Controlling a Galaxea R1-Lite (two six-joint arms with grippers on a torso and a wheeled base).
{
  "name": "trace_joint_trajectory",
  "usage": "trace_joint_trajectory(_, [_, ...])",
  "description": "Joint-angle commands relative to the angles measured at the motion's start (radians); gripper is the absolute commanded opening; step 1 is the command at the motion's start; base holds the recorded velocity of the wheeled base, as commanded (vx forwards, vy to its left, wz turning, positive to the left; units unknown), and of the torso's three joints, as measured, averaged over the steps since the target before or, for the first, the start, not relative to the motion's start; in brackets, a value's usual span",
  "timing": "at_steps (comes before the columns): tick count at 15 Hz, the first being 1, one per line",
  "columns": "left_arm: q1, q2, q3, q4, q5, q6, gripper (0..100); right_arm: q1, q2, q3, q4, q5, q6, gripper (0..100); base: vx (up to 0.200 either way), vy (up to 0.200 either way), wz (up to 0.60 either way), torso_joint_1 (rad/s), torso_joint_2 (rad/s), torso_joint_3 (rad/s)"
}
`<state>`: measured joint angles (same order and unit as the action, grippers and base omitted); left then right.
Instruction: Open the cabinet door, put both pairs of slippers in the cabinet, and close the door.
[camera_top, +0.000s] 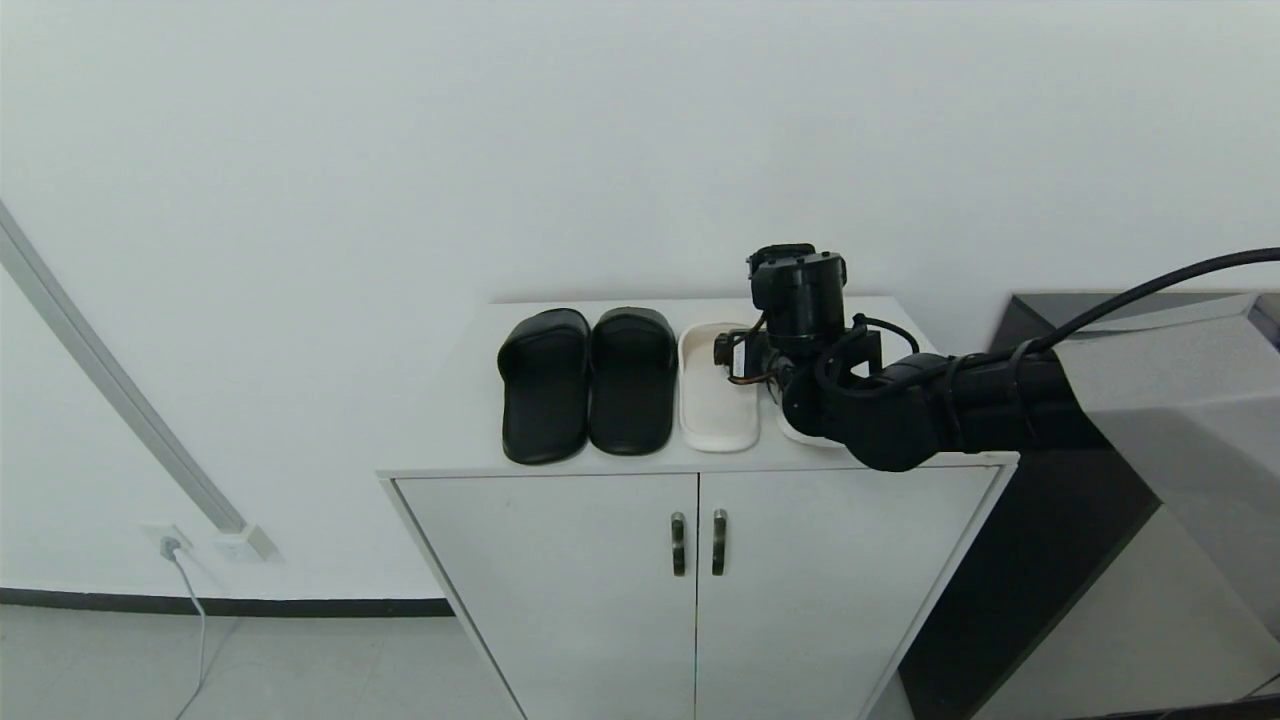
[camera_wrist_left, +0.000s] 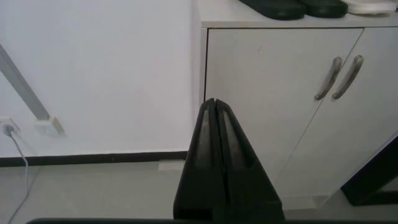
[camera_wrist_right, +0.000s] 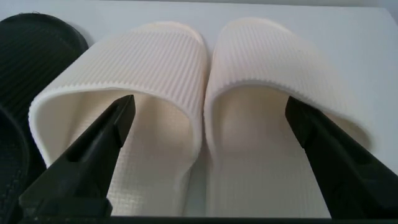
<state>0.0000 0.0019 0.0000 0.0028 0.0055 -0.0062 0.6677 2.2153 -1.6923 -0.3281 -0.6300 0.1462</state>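
A white cabinet (camera_top: 560, 580) stands against the wall with both doors shut and two dark handles (camera_top: 698, 542) at the middle. On its top lie a black pair of slippers (camera_top: 588, 385) and a white pair of slippers (camera_top: 715, 405); my right arm covers much of the farther-right white one. My right gripper (camera_wrist_right: 210, 106) is open and low over the white pair. One of its fingers (camera_wrist_right: 93, 162) is at the mouth of the left white slipper (camera_wrist_right: 143, 81), the other at the right one (camera_wrist_right: 273, 68). My left gripper (camera_wrist_left: 216, 124) is shut and empty, low before the left door (camera_wrist_left: 267, 93).
A dark grey block (camera_top: 1050, 560) stands close against the cabinet's right side. On the wall at the left are a slanted conduit (camera_top: 110, 390) and a socket with a cable (camera_top: 170, 548) running to the floor. Open floor lies left of the cabinet.
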Motion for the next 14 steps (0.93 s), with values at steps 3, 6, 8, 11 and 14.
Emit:
trace_joint_trajectory(3, [0.0,0.001,0.0,-0.001,0.001,0.0,0,-0.005,0.038,-0.043,0.003,0.004,-0.002,0,0.0,0.0,0.0,0.0,0.0,0.0])
trace_joint_trajectory(6, [0.0,0.001,0.0,-0.001,0.001,0.0,0,-0.008,0.041,-0.044,0.0,0.004,-0.013,0,0.0,0.0,0.0,0.0,0.0,0.0])
trace_joint_trajectory(8, [0.0,0.001,0.0,-0.001,0.001,0.0,0,-0.01,0.038,-0.049,0.0,0.004,-0.014,0,0.0,0.0,0.0,0.0,0.0,0.0])
trace_joint_trajectory(11, [0.0,0.001,0.0,-0.001,0.001,0.0,0,-0.011,0.006,-0.04,0.0,0.003,-0.013,0,0.0,0.0,0.0,0.0,0.0,0.0])
trace_joint_trajectory(14, [0.0,0.001,0.0,-0.001,0.001,0.002,0,-0.005,-0.088,0.048,-0.003,0.007,-0.013,0,0.0,0.0,0.0,0.0,0.0,0.0])
